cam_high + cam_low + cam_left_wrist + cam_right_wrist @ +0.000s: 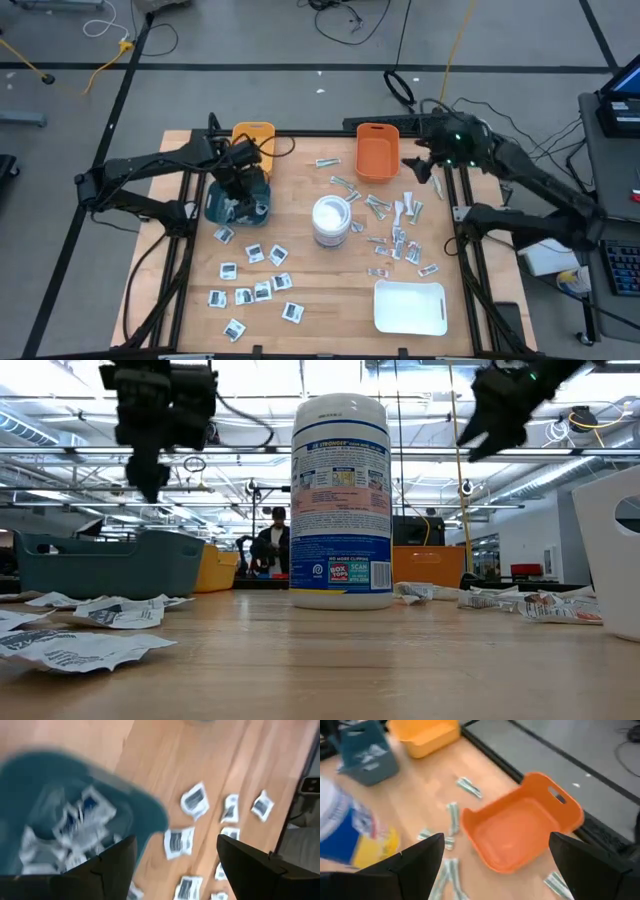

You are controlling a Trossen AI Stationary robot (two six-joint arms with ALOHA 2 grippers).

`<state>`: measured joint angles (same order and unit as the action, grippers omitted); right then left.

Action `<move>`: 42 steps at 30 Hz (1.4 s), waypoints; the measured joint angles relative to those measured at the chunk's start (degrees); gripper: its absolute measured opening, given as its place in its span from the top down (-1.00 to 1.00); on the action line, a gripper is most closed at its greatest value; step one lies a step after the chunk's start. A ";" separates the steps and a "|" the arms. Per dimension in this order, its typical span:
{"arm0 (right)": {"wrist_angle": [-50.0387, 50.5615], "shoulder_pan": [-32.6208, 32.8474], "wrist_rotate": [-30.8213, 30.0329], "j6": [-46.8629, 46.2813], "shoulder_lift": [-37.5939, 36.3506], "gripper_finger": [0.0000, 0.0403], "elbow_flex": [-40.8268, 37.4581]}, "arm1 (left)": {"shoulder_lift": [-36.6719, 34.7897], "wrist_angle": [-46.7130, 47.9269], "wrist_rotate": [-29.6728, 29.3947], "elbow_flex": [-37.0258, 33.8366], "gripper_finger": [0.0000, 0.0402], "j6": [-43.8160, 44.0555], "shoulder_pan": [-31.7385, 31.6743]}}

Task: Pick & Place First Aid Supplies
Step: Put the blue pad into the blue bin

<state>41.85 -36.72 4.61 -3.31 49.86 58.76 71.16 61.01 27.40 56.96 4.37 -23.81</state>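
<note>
First aid supplies lie flat on the wooden table: white square packets with dark centres [255, 280] at the near left, pale-green strips [350, 185] and white-and-red sachets [400, 245] to the right. More white packets [75, 820] lie inside the teal bin [238, 200]. My left gripper [240, 185] hangs open above that bin's near rim, nothing between its fingers [115, 865]. My right gripper [418, 168] is raised and open just right of the orange bin [376, 152], which shows no packets inside in the right wrist view [520, 830].
A white wipes canister [331, 220] stands upright mid-table. A yellow bin [253, 140] sits at the far left behind the teal one. A white rectangular tray [409, 306] lies at the near right. A person [272, 540] shows in the room beyond the table.
</note>
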 joint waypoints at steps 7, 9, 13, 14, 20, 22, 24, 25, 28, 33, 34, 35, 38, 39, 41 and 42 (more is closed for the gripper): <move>11.16 8.30 4.18 2.76 10.91 -0.77 8.38 | 0.00 0.25 0.00 6.91 -0.36 -4.73 0.00; 11.54 11.45 6.33 2.92 12.69 -0.77 8.38 | 0.00 0.41 0.02 8.80 -0.35 -5.89 0.00; 11.41 18.90 5.90 5.42 16.47 -0.77 8.36 | 0.00 0.39 0.04 12.05 -0.34 -7.89 0.33; 11.29 20.54 5.94 5.92 17.39 -0.77 8.36 | 0.00 0.43 0.06 12.63 -0.35 -8.41 0.41; 8.53 27.73 2.73 3.82 25.27 -0.77 8.36 | 0.00 0.40 0.06 14.35 -0.32 -8.66 1.39; 7.27 29.01 1.29 3.56 27.88 -0.77 8.36 | 0.00 0.44 0.07 14.35 -0.31 -8.65 1.76; 5.88 29.57 1.27 3.55 30.43 -0.77 8.32 | 0.00 0.47 0.05 14.35 -0.31 -8.66 2.26; 4.20 29.73 1.19 3.55 31.36 -0.77 8.12 | 0.00 0.45 0.09 14.35 -0.31 -8.74 2.55; -2.31 29.78 1.43 2.76 32.84 -0.74 5.09 | 0.00 0.49 0.09 14.38 -0.33 -9.19 3.43; -15.98 29.76 1.50 1.09 33.01 -0.69 -4.81 | 0.00 0.49 0.11 14.38 -0.34 -9.19 4.59; -18.92 29.76 1.51 0.76 33.01 -0.68 -6.69 | 0.00 0.48 0.11 14.38 -0.34 -9.19 4.82; -21.89 29.76 1.53 0.55 33.01 -0.68 -8.58 | 0.00 0.47 0.11 14.38 -0.33 -9.19 4.91; -30.81 29.73 1.50 -0.67 33.36 -0.68 -13.79 | 0.00 0.47 0.11 14.38 -0.30 -8.80 5.26; -33.52 29.73 1.47 -1.43 33.65 -0.68 -15.30 | 0.00 0.47 0.11 14.38 -0.29 -8.71 5.27; -37.46 29.79 1.46 -2.46 33.77 -0.68 -18.27 | 0.00 0.49 0.11 14.38 -0.28 -8.33 5.27; -39.06 29.99 1.41 -2.81 33.75 -0.68 -19.32 | 0.00 0.47 0.12 14.38 -0.29 -8.24 5.27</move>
<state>2.79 -6.73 6.02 -6.12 83.61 39.43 71.16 61.48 27.51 71.33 -3.87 -18.55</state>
